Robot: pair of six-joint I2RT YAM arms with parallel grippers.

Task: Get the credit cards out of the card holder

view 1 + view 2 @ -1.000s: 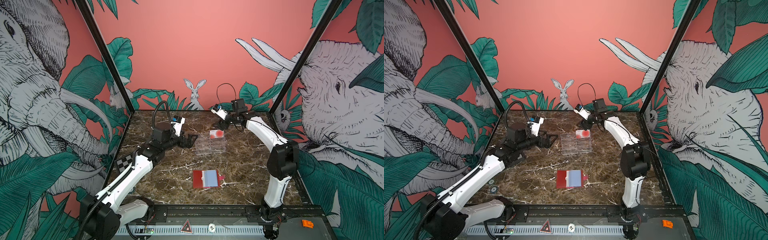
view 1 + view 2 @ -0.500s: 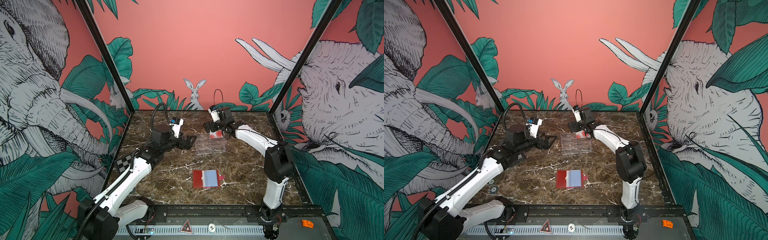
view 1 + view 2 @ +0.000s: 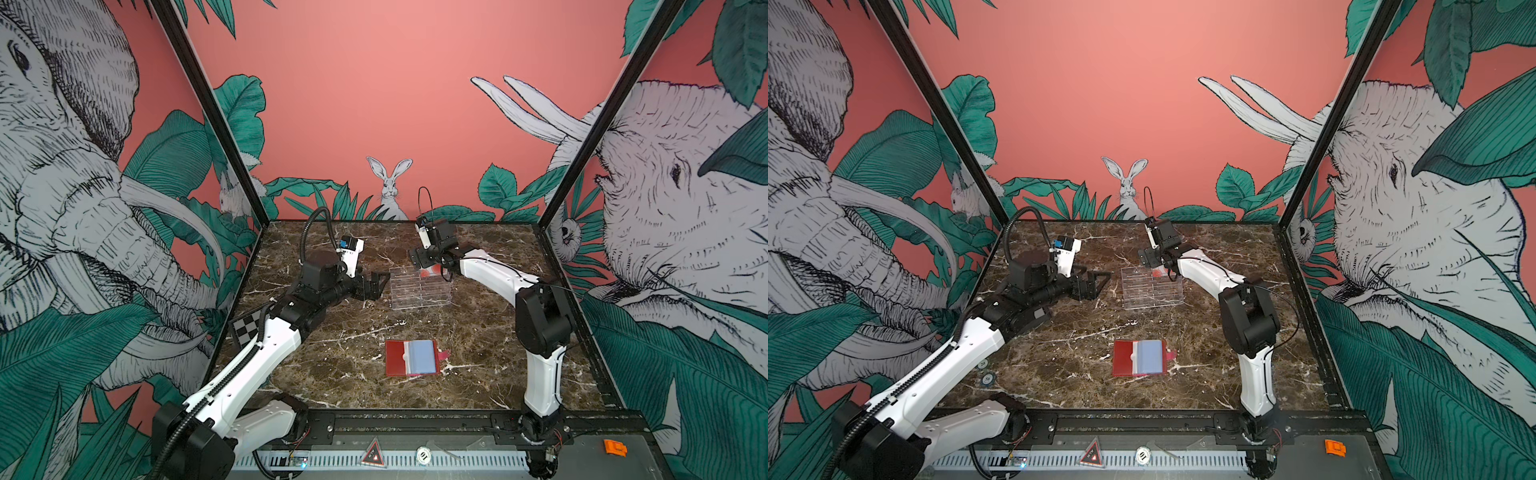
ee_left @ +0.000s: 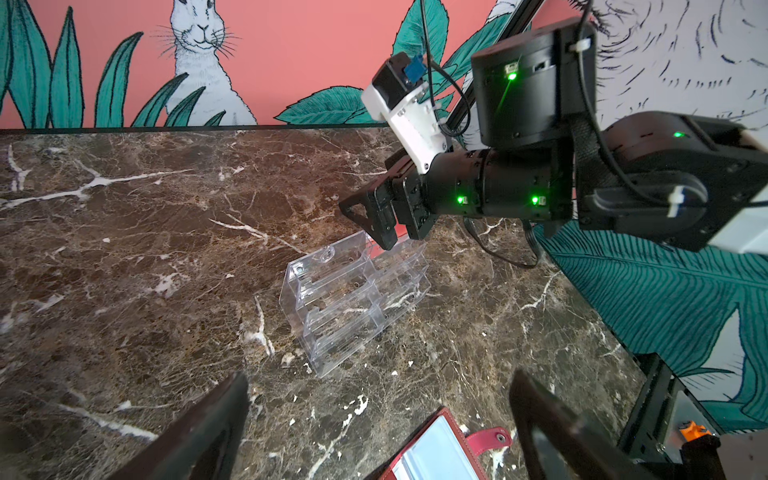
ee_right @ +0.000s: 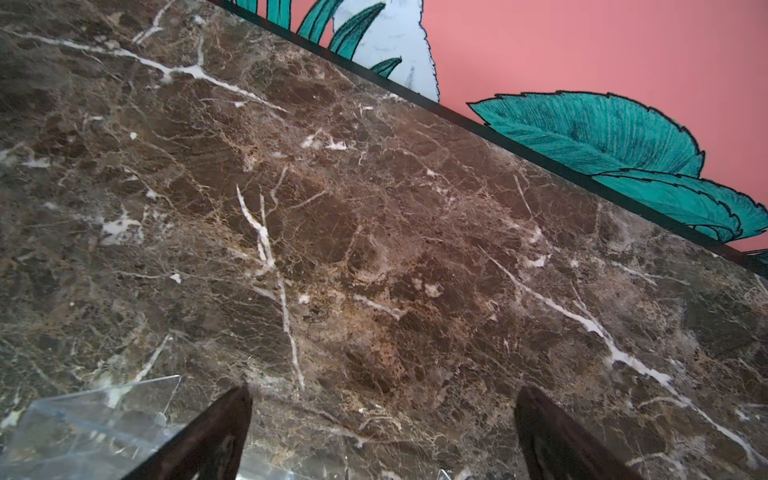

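The red card holder (image 3: 394, 358) (image 3: 1123, 358) lies open on the marble near the front, with a pale blue credit card (image 3: 423, 356) (image 3: 1151, 356) in its clear sleeve. In the left wrist view its corner (image 4: 453, 419) and snap tab (image 4: 487, 440) show. A white credit card with a red circle (image 3: 429, 272) (image 3: 1157, 273) stands in the back tier of a clear acrylic stand (image 3: 419, 291) (image 3: 1152, 291). My right gripper (image 3: 417, 258) (image 3: 1147, 259) (image 5: 382, 432) hangs open and empty at the stand's back edge. My left gripper (image 3: 380, 284) (image 3: 1100, 282) (image 4: 378, 419) is open and empty, left of the stand.
A black-and-white chequered board (image 3: 246, 327) leans by the left wall. Two small round tokens (image 3: 985, 371) lie near the left front edge. The stand's corner (image 5: 95, 415) shows in the right wrist view, with bare marble beyond it up to the back wall.
My right gripper has come down and turned at the back of the stand, and its jaws have spread wider. The white card stays in the stand. The left arm barely moved.
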